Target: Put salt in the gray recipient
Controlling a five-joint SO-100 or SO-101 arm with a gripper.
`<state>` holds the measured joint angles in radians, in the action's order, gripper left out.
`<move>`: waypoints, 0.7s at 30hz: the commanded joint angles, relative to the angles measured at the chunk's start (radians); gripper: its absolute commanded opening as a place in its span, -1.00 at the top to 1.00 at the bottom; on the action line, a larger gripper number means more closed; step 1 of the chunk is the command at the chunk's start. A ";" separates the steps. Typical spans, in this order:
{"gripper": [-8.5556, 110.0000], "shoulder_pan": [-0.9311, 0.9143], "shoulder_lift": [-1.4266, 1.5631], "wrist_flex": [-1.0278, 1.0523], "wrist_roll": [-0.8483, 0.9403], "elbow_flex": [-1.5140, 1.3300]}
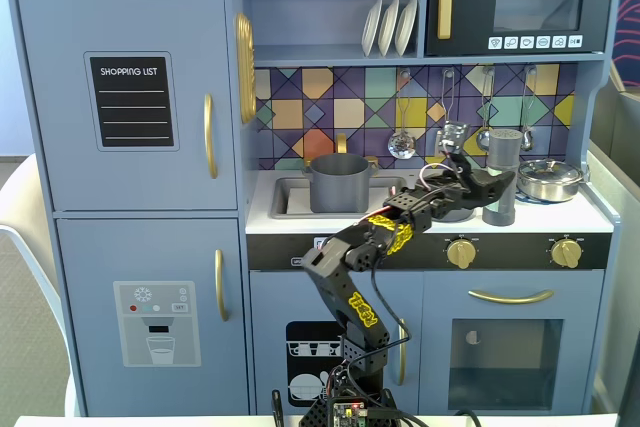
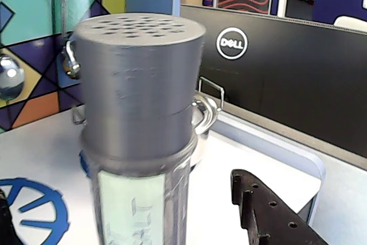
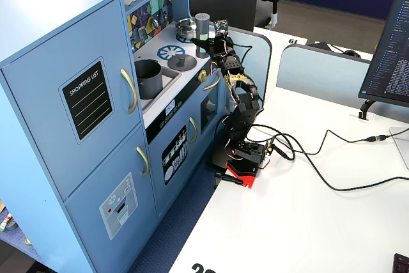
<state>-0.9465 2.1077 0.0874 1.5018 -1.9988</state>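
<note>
Salt (image 1: 500, 177) stands upright on the bench (image 1: 580, 215), right side in a fixed view, w/ the steel pan (image 1: 549, 179) at its 3 o'clock. End effector (image 1: 497, 185) is right at the salt, jaws apart either side, not clamped afaict. Gray pot (image 1: 338, 183) sits in the sink (image 1: 288, 209), around 9 o'clock from the salt.

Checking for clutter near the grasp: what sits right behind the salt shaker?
In the wrist view, the shiny steel pan sits behind the salt shaker, only its handles and rim edge showing. The shaker covers the pan's body and contents.
</note>
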 commanded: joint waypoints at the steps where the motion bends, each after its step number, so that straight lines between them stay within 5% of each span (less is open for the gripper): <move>1: -0.12 -0.002 -0.071 -0.054 0.011 0.133; 21: -0.09 0.035 -0.434 -0.120 -0.012 0.453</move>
<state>-0.9419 1.6843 -0.0077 1.5018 -1.6598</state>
